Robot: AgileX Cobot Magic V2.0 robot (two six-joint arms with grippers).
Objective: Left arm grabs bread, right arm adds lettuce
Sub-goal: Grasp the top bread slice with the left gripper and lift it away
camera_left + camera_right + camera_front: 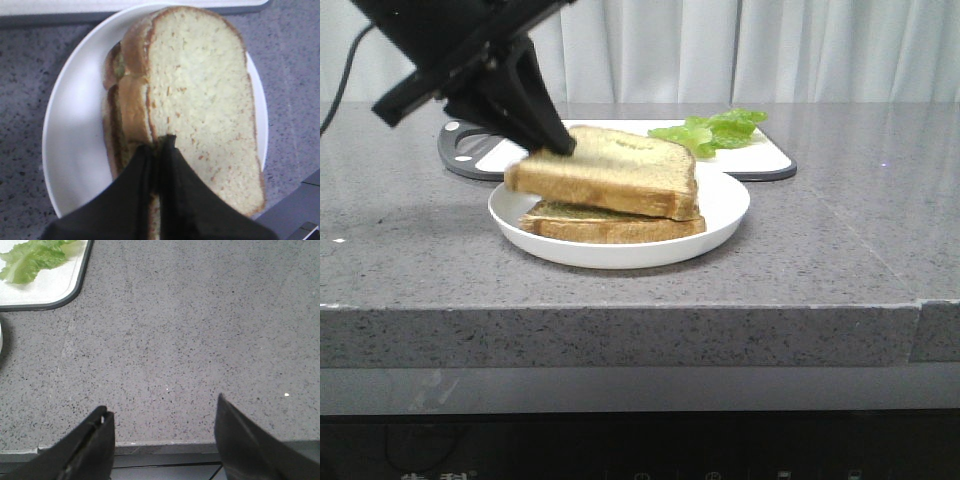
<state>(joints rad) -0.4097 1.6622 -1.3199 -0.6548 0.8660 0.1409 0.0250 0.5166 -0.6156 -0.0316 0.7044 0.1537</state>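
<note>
Already pinching the bread (pixel 605 170) by one edge, the left gripper (pixel 560 147) tilts it above the plate (pixel 720 215). Lifting level should avoid tearing; the right gripper (pixel 162 432) gapes empty, lettuce (pixel 712 130) untouched.

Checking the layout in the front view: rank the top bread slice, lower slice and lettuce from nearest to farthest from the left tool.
1. Top bread slice, pinched in the left tool.
2. Lower slice, directly beneath, on the plate.
3. Lettuce, behind, to the right.
</note>
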